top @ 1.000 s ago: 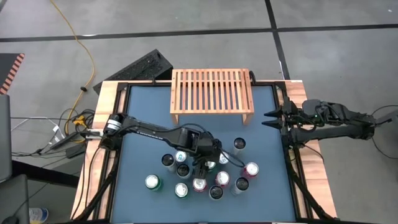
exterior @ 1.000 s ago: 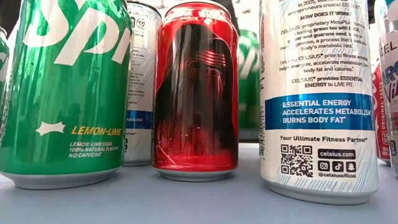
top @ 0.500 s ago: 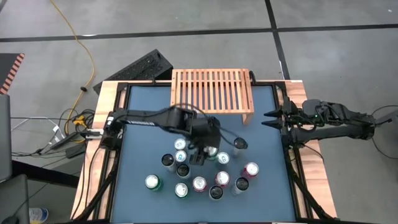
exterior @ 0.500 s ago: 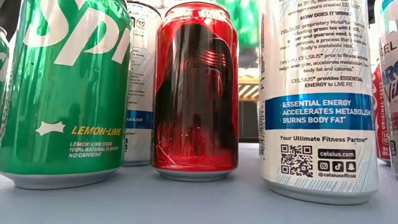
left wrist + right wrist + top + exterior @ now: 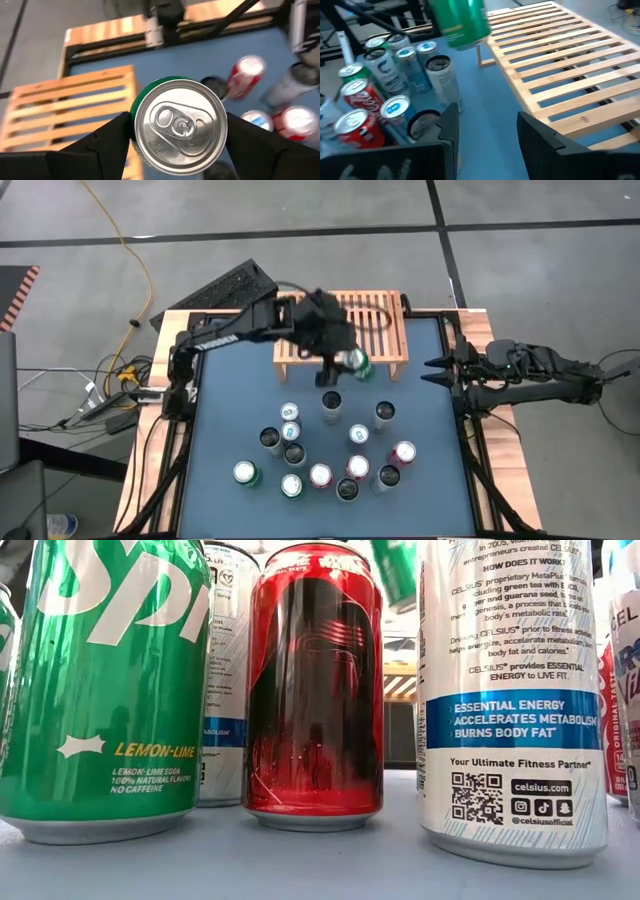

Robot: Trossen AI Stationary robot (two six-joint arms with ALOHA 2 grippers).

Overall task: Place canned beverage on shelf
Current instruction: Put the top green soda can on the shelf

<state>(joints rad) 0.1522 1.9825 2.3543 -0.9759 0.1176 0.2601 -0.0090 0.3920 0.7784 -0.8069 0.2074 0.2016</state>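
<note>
A green can point(image 5: 356, 364) hangs in the air over the near edge of the light-wood slatted shelf point(image 5: 370, 315), which stands on short legs at the far middle of the blue mat. My left gripper point(image 5: 345, 358) is shut on it. The left wrist view shows the can's silver top point(image 5: 179, 125) facing the camera, with the shelf point(image 5: 65, 110) beyond. The right wrist view shows the can point(image 5: 457, 20) tilted, high above the mat. My right gripper point(image 5: 487, 132) waits open and empty at the table's right edge point(image 5: 432, 370). My left gripper pinches the green can by its side wall point(image 5: 136, 112), just under the top rim, one finger point(image 5: 107, 142) on each side. The fingers come slanting down from the table's left. The can is lifted clear and tilted, its bottom end point(image 5: 465, 42) hanging free.
Several cans point(image 5: 320, 450) stand upright in a cluster on the near half of the mat. Close to the low camera stand a green Sprite can point(image 5: 100, 690), a red can point(image 5: 315, 690) and a white Celsius can point(image 5: 510, 690). A black box-like slab lies beyond the far-left corner.
My left gripper has risen out of the can cluster and swung toward the table's far edge, up to the shelf's near edge. The green can has come with it, lifted clear of the mat and tipped out of upright. The other cans have stayed in place.
</note>
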